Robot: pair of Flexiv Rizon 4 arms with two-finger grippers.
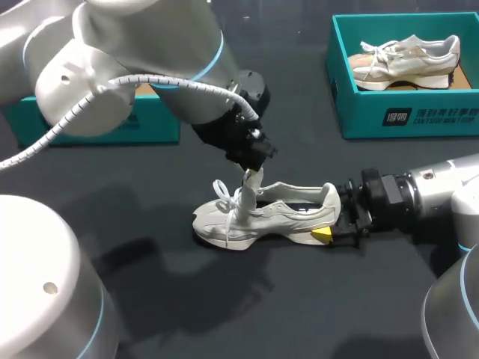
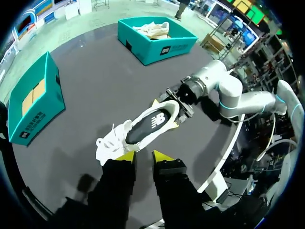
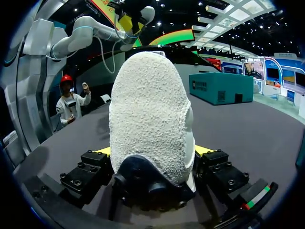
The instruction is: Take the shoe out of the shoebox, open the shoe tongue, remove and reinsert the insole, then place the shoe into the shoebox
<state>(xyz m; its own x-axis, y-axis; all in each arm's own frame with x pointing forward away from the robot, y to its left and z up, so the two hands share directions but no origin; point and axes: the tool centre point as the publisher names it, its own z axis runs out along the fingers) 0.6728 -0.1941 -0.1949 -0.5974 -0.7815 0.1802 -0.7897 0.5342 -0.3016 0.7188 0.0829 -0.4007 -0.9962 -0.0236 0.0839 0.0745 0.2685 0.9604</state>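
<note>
Shoe [image 1: 262,213] resting sole-down on the table [image 1: 299,299], outside both boxes. Its long axis runs side to side across the head view, toe toward the robot's left and heel toward its right. The right gripper [image 3: 152,150] comes in level along that axis and is clamped on the heel, one yellow-tipped finger on each flank, which fixes the shoe's heading. The left gripper [image 2: 144,156] hangs over the lacing, pointing down, its two fingers apart with a bare gap between them. The tongue [image 1: 248,196] stands up toward it and appears to lean against one finger, not pinched from two sides. Seen from the left wrist, the dark insole [image 2: 151,124] lies exposed in the collar just ahead of these fingers, running away from them toward the heel and the other gripper. The governing relation is therefore this: the insole's near end sits just beyond the left fingertips, along the shoe's own axis. The left arm is thus judged the nearer and freer to reach it, while the right arm serves only as a brace. The shoebox [image 1: 150,123] at the left stands well apart from the shoe — the second shoebox [image 1: 404,112], at the right, holds another shoe.
</note>
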